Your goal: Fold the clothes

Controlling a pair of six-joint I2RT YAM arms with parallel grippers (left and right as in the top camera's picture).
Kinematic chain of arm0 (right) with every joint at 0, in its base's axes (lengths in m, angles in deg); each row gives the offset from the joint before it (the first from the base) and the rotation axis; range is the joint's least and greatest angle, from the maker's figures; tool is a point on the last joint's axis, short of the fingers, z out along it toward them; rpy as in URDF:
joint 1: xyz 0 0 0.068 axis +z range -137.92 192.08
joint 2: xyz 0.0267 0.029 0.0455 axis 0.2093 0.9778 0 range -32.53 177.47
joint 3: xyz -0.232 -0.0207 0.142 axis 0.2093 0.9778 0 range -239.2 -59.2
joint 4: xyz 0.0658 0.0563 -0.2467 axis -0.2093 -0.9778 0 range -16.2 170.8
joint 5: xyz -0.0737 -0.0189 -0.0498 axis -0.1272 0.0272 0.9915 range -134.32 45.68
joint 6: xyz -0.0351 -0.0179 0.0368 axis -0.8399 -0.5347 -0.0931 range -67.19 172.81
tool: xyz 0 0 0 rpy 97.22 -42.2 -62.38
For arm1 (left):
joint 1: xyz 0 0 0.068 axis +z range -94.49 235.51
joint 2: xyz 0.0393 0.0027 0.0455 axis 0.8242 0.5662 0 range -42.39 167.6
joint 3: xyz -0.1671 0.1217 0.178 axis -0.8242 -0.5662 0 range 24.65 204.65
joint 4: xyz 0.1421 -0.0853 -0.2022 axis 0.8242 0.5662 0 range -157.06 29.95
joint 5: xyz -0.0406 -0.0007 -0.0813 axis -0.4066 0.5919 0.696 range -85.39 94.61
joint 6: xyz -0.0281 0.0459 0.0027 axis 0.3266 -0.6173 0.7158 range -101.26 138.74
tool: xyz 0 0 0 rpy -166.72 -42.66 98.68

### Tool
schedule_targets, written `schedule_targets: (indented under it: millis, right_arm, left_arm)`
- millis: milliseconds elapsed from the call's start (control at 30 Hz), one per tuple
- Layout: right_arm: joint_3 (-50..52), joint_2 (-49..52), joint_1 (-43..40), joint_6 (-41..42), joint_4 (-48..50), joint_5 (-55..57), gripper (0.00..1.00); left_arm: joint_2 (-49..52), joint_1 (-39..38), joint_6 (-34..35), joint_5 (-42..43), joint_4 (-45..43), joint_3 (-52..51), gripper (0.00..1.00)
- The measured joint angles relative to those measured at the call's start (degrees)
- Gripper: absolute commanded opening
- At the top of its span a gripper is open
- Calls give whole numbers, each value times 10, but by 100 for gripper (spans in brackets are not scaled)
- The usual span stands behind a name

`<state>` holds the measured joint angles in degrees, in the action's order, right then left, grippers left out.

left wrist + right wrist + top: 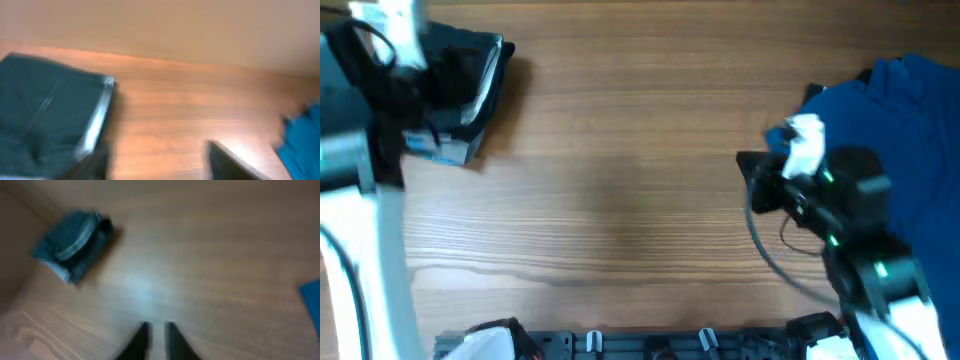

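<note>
A folded stack of dark clothes [470, 85] with a pale edge lies at the table's far left; it also shows in the left wrist view [45, 115] and the right wrist view [75, 242]. A blue shirt [910, 120] lies crumpled at the right edge, and also shows in the left wrist view [302, 140] and the right wrist view [312, 295]. My left gripper [157, 150] is open and empty, just right of the stack. My right gripper [158, 330] is over bare wood left of the shirt, fingers almost together and holding nothing. The views are blurred.
The wooden table [620, 200] stretches between the stack and the shirt. A black rail with white fittings [620, 345] runs along the front edge. The right arm's body [840, 200] partly overlaps the shirt.
</note>
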<state>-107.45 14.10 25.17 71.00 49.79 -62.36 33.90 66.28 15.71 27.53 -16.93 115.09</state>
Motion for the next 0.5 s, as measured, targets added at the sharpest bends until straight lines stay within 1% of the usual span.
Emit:
schedule_targets:
  millis: [33,67,133,233,400,500]
  right_arm:
    - [0,-33,0,0,0,3,81]
    - [-2,-65,0,-2,0,6,100]
    - [-4,-114,0,-1,-5,9,100]
    - [-4,-146,0,-2,-17,14,100]
    - [-4,-146,0,3,-38,16,100]
    - [-4,-146,0,43,-49,16,100]
  left_arm:
    - [-34,-31,-9,-10,30,0,100]
    - [-59,-52,-10,-19,51,1,100]
    - [-98,-82,-8,-43,111,1,100]
    - [-118,-99,-7,-62,166,1,100]
    - [-113,-100,-5,-77,172,1,100]
    - [-113,-100,-5,-80,172,1,100]
